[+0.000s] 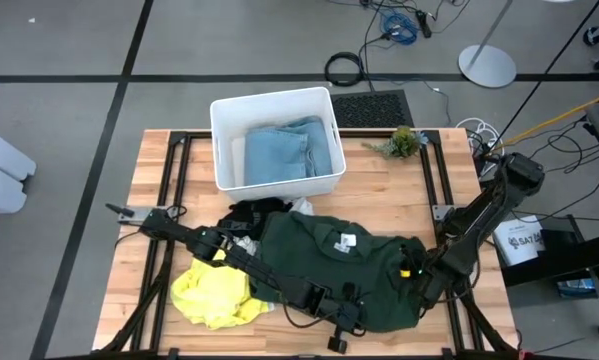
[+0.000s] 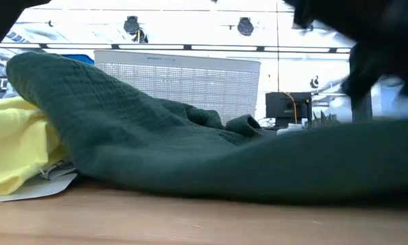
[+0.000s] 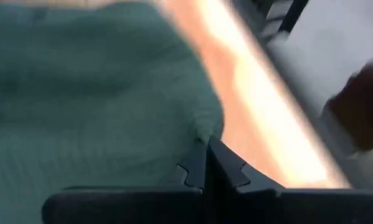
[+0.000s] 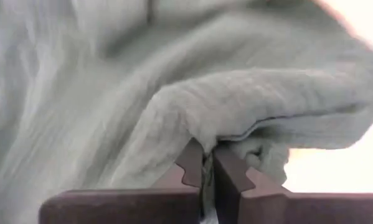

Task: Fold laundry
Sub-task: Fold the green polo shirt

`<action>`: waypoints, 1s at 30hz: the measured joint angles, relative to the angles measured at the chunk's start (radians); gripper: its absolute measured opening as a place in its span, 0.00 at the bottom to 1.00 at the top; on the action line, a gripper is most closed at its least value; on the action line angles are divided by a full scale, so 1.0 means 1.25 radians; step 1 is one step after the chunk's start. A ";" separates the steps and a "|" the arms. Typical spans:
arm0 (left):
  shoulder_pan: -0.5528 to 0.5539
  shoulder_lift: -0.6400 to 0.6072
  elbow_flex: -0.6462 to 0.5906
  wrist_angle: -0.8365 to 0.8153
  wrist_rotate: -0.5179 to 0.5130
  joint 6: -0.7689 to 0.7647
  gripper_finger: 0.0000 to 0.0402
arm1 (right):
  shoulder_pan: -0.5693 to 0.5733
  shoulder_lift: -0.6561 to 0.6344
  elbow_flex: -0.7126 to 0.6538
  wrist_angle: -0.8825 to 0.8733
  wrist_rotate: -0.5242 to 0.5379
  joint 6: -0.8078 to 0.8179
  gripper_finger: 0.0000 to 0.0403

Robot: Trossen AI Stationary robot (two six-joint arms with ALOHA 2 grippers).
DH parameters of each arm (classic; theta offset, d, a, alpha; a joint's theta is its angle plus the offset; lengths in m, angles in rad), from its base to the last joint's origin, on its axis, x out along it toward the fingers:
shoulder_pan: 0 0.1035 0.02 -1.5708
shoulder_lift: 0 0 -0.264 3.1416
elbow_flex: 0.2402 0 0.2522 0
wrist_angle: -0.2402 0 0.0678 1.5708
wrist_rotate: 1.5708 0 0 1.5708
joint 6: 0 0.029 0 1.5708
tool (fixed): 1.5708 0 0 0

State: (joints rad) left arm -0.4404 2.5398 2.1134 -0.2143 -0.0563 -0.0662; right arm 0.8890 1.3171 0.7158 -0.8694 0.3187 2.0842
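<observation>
The dark green garment (image 1: 334, 260) lies spread on the wooden table, humped at its left in the low view (image 2: 190, 150). My left gripper (image 1: 347, 318) is shut on its near edge. My right gripper (image 1: 419, 275) is shut on its right edge. A yellow garment (image 1: 214, 290) lies crumpled at the near left, partly under my left arm. A black garment (image 1: 254, 212) and a bit of white patterned cloth (image 1: 241, 245) lie behind the green one. A light blue garment (image 1: 284, 150) rests inside the white bin (image 1: 269, 100). My left gripper (image 3: 207, 144) pinches a corner-like bit of the green garment's edge (image 3: 206, 124) between its two fingers. The fingers slant down from the table's left side. The rest of the garment lies on the table beside bare wood. My right gripper (image 4: 207, 149) pinches a bunched fold at the green garment's right edge (image 4: 202, 127) between its two fingers, coming steeply from above. Several layers seem gathered there. The cloth arches up over the fingertips, and the rest of it lies on the table.
The white bin stands at the table's far middle. A small green plant (image 1: 399, 142) sits at the far right. Black frame rails (image 1: 174, 190) run along the table's left and right sides. Bare wood (image 1: 164, 320) shows at the near left.
</observation>
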 joint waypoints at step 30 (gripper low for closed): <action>0.074 -0.046 0.098 -0.383 -0.005 0.064 0.49 | 0.000 -0.090 0.296 -0.345 -0.094 -0.087 0.00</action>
State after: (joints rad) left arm -0.3477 2.4819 2.2356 -0.6926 -0.0620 0.0136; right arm 0.8890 1.2041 1.0855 -1.3005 0.2009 1.9757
